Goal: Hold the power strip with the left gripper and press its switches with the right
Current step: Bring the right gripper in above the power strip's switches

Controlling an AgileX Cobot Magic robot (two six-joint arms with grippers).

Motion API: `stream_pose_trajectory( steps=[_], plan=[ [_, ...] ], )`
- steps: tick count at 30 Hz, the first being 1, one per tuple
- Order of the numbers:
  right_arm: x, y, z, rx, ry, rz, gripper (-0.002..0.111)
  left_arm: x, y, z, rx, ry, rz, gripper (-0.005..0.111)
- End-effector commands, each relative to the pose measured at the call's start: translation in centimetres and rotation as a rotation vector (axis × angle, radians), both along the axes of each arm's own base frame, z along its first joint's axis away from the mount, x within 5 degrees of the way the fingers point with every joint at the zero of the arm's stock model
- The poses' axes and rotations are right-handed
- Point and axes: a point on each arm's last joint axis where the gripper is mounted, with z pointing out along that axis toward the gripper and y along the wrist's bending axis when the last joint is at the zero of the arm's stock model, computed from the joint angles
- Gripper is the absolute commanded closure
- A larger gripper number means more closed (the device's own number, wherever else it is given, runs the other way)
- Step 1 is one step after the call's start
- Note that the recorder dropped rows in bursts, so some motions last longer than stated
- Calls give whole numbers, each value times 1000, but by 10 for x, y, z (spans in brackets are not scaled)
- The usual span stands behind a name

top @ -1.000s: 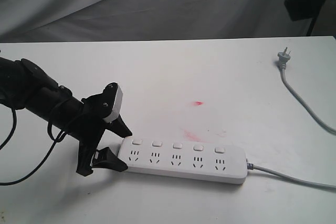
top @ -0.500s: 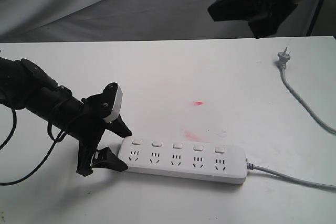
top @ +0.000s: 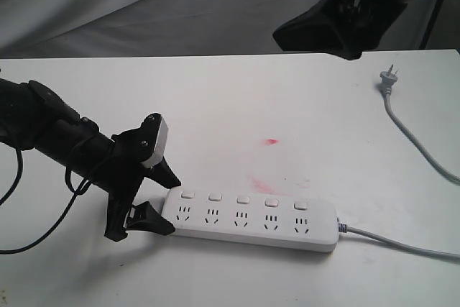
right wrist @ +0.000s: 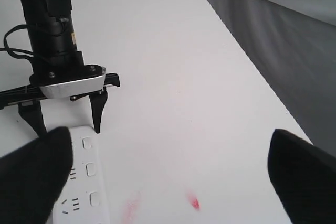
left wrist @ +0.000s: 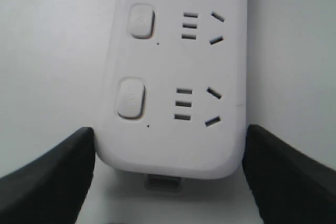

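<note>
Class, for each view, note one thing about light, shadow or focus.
Exterior view: soft shadow under the left gripper; right gripper a dark silhouette. Left wrist view: power strip fairly sharp, fingers blurred. Right wrist view: near fingers blurred black, table sharp.

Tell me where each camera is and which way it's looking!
Exterior view: sits off the arms, looking down across the white table at the power strip; shows the left gripper at the strip's end and the right gripper raised and open.
Left wrist view: rides the left arm, looking closely along the strip; its black fingers sit against the strip's sides.
Right wrist view: rides the right arm, looking down toward the left gripper; its spread fingers frame the picture.
Shared: all three show the strip's end with its switches.
</note>
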Motion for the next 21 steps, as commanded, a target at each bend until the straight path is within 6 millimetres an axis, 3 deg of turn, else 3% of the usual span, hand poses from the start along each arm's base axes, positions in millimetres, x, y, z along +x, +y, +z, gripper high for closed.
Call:
stream_pose_trajectory(
  steps=[1,21],
  plan=[
    [4,0,-5,38,71,-30,12,2,-2,2,-6,-12,10,107],
    [15,-1,-5,89,20,-91,10,2,-2,2,-6,-12,10,107]
  ],
)
